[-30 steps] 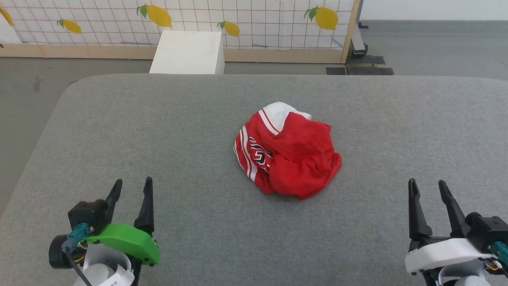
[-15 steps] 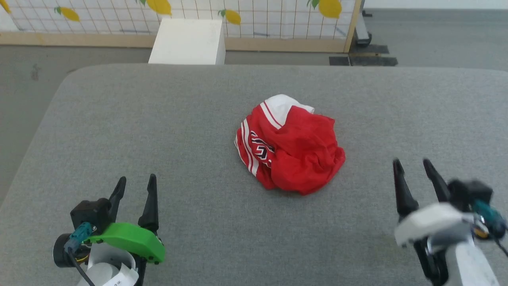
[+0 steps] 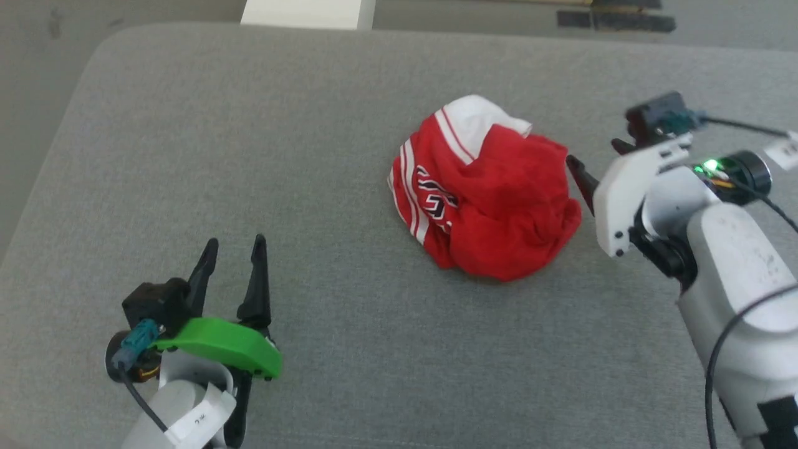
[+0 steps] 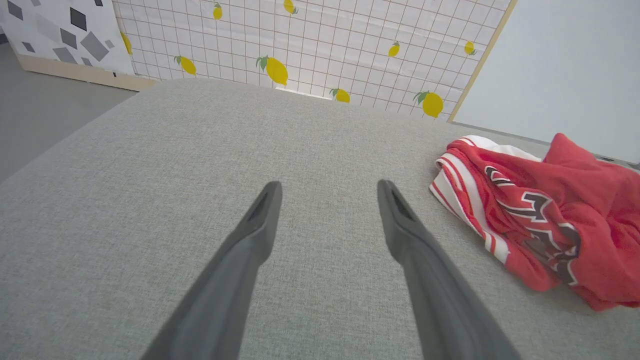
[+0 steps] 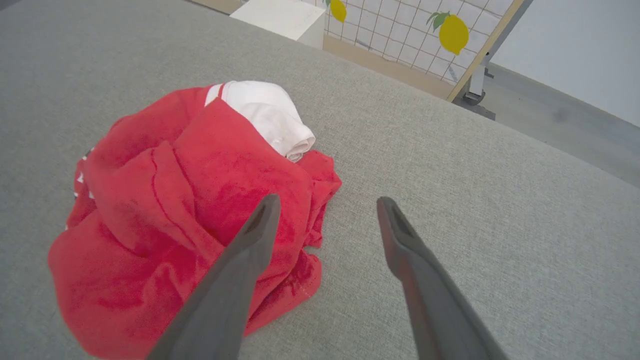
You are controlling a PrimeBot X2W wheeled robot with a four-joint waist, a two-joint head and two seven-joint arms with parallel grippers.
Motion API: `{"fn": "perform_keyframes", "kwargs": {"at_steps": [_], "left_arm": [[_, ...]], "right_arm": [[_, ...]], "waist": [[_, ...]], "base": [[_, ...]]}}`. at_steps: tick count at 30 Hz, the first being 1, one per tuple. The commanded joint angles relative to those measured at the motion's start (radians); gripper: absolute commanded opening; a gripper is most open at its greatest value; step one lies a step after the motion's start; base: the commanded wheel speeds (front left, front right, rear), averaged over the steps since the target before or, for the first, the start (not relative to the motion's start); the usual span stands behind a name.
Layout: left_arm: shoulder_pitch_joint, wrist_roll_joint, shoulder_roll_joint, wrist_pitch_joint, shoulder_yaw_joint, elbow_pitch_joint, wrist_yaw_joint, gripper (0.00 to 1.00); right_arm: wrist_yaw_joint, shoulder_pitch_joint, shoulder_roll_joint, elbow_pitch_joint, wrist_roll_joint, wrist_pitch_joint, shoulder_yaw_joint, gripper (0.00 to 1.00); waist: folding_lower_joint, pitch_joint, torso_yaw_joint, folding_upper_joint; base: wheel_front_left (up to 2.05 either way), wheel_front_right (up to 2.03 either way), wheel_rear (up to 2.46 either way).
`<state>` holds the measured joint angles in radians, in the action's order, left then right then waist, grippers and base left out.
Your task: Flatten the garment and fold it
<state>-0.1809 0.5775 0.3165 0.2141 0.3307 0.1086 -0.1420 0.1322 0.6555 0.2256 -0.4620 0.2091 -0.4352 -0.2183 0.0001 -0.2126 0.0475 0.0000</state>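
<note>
The garment [image 3: 486,193] lies crumpled in a heap on the gray table [image 3: 280,125], unfolded. It is mostly red, with a white panel bunched at its far side. Striped trim and dark lettering show on the side facing the left gripper [image 4: 327,185].

The right gripper [image 5: 327,199] has its fingers [image 5: 235,270] spread wide and holds nothing. In its wrist view the heap lies to the left of the fingers and ahead of them. The left-hand finger crosses in front of the red cloth near the heap's edge; whether it touches the cloth cannot be told. The right-hand finger is over bare table. In the head view the tips are just beside the heap's right edge, pointing toward it.

The left gripper is also spread wide and empty, its fingers [image 4: 240,260] low over bare table. The garment lies to the right of them and a little ahead, well apart, its striped edge the nearest part.

Beyond the right fingertips, past the table's far edge, stand a white box [image 5: 280,15] and a lemon-print panel [image 5: 410,35].
</note>
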Motion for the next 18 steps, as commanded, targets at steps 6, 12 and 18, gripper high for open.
{"fn": "perform_keyframes", "kwargs": {"at_steps": [6, 12, 18], "left_arm": [[-0.057, -0.013, -0.019, 0.014, 0.010, 0.010, 0.011, 1.00], [-0.084, -0.012, -0.038, 0.022, 0.018, 0.029, 0.020, 1.00], [-0.092, -0.004, -0.050, 0.026, 0.021, 0.051, 0.027, 1.00]], "right_arm": [[-0.002, 0.120, 0.066, -0.085, 0.054, -0.216, -0.166, 1.00], [-0.002, 0.133, 0.093, -0.120, 0.118, -0.334, -0.303, 1.00], [-0.002, 0.115, 0.124, -0.116, 0.202, -0.372, -0.370, 0.61]], "waist": [[-0.0001, -0.117, 0.083, 0.0000], [-0.0001, -0.145, 0.108, 0.0000], [-0.0001, -0.147, 0.112, 0.0000]], "base": [[0.00, 0.00, 0.00], [0.00, 0.00, 0.00], [0.00, 0.00, 0.00]]}}
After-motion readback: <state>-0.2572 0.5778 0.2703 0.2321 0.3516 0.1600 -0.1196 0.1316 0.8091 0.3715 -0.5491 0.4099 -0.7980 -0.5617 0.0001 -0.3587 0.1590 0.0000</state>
